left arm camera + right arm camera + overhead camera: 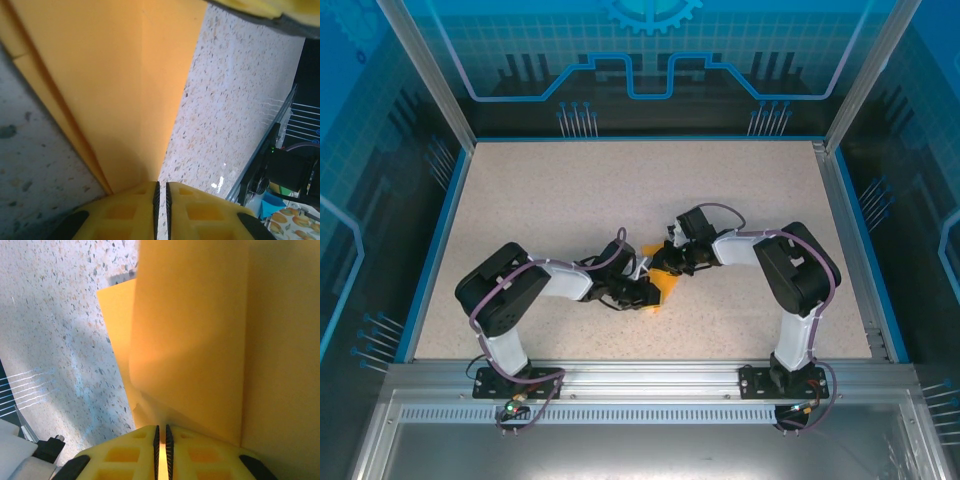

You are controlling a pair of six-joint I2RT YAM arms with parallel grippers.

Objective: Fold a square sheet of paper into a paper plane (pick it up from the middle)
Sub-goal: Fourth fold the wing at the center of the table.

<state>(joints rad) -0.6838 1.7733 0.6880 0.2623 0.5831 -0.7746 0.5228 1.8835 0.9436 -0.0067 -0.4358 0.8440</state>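
Observation:
The sheet of paper (667, 287) is orange, folded into layers with long creases, and lies mid-table between my two grippers. Its outline is mostly covered, so I cannot tell whether it has a paper plane's shape. In the left wrist view the paper (120, 90) narrows toward my left gripper (161, 187). That gripper's yellow jaws are pressed almost together at the paper's right edge. My left gripper (648, 292) comes in from the left. The right gripper (672, 265) reaches in from the right. Orange paper (200, 340) shows between the pads of the slightly open right gripper (160, 430).
The speckled table (570, 200) has a blue rim (432, 240) and metal posts at its corners. An aluminium rail (640, 385) with both arm bases runs along the near edge. A dark arm base with cables (287, 170) shows in the left wrist view.

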